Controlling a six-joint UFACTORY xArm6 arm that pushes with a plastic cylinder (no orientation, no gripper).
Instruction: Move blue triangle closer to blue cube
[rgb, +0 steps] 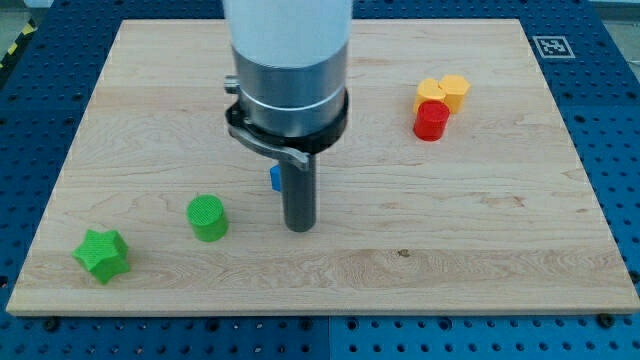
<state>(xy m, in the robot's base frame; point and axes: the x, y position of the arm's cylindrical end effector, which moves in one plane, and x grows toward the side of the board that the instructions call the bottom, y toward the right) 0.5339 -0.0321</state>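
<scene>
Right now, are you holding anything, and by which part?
Nothing is held: I have no jaws, only a rod. My tip rests on the board just right of a blue block, mostly hidden behind the rod; contact cannot be told.

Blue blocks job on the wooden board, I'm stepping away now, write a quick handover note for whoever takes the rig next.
My tip is down on the light wooden board, near its middle.
One small blue block peeks out at the rod's left edge, touching or almost touching it; its shape is hidden, so triangle or cube cannot be told.
No second blue block shows; the arm may be covering it.
Done: cannot confirm any closing of the gap.
Left: locate both blue blocks once the arm clears, then finish the push.
</scene>
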